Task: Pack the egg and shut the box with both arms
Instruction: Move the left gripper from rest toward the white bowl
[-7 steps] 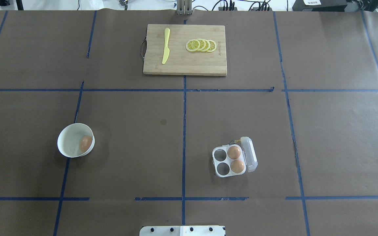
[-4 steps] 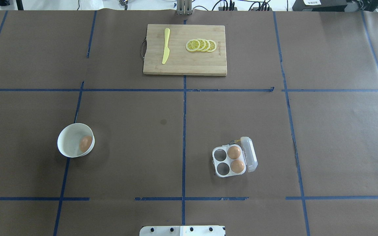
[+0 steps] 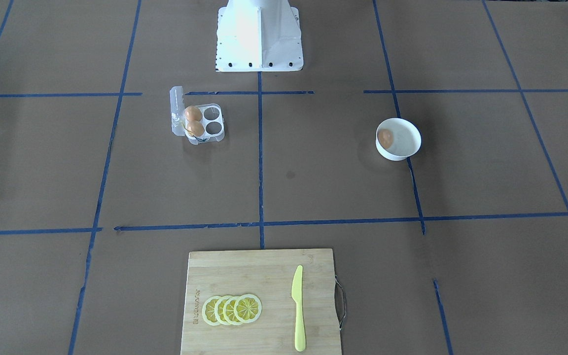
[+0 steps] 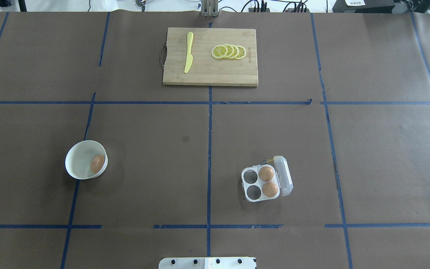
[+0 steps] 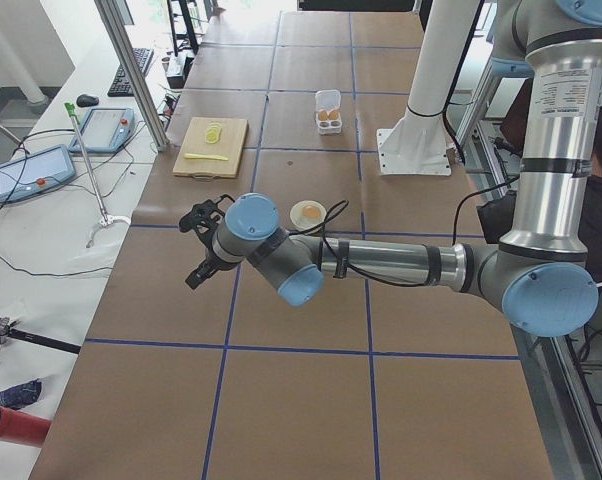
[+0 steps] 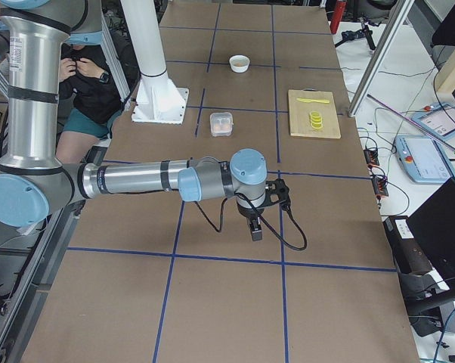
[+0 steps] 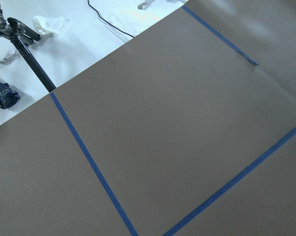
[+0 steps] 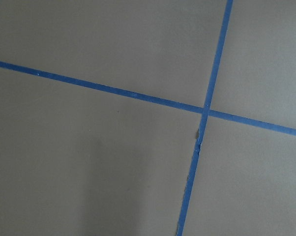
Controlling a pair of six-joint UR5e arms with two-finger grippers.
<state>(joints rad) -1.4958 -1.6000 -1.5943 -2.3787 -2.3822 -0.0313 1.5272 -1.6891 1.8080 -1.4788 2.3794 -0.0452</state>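
The egg (image 4: 97, 163) lies in a round white bowl (image 4: 74, 164) on the table's left; it also shows in the front-facing view (image 3: 385, 137). The box (image 4: 250, 175) stands right of centre with its clear lid (image 4: 284, 175) open. It holds two brown eggs (image 4: 266, 173) in the cells beside the lid, and the other two cells are empty. My left gripper (image 5: 196, 250) hovers over the table's left end, far from the bowl. My right gripper (image 6: 255, 229) hovers over the right end, far from the box. Both are open.
A wooden cutting board (image 4: 233, 73) lies at the far middle with a yellow knife (image 4: 189, 52) and lemon slices (image 4: 228, 51) on it. The white pedestal base (image 3: 258, 34) stands at the near edge. Blue tape lines cross the brown table cover.
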